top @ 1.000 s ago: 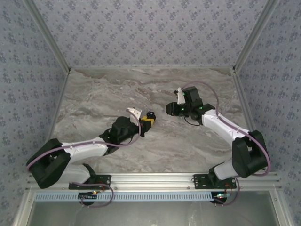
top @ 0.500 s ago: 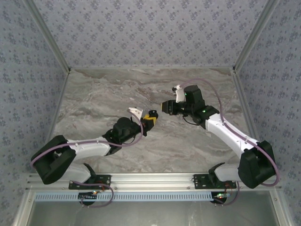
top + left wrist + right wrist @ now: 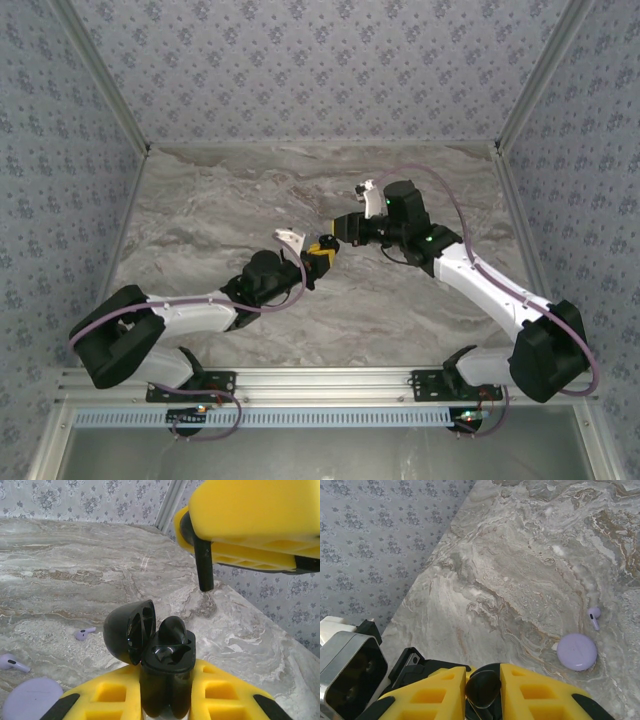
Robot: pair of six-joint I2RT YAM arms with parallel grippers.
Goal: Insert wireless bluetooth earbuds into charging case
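Charging case is up off the marble table, clenched upright between the yellow fingers of my left gripper. Its lid is swung open to one side. A rounded black shape, which I take for the seated earbud, pokes up from the case's well, so by my reckoning half of the insertion is done. From this angle I cannot be sure it is pressed fully home.

My right gripper is pinched on the second earbud. In the left wrist view its stem hangs downward, above the open case and a little beyond it, clearly apart from it. In the top view both grippers meet near the middle of the table, almost nose to nose.

What is left, as I judge it: bring the stem over the free socket beside the seated earbud, lower it straight in, let go, and probably shut the lid. The free socket itself is hard to make out among all that black, so the alignment is the delicate part.

A lavender disc and a lavender earbud lie on the table, well away from the case.
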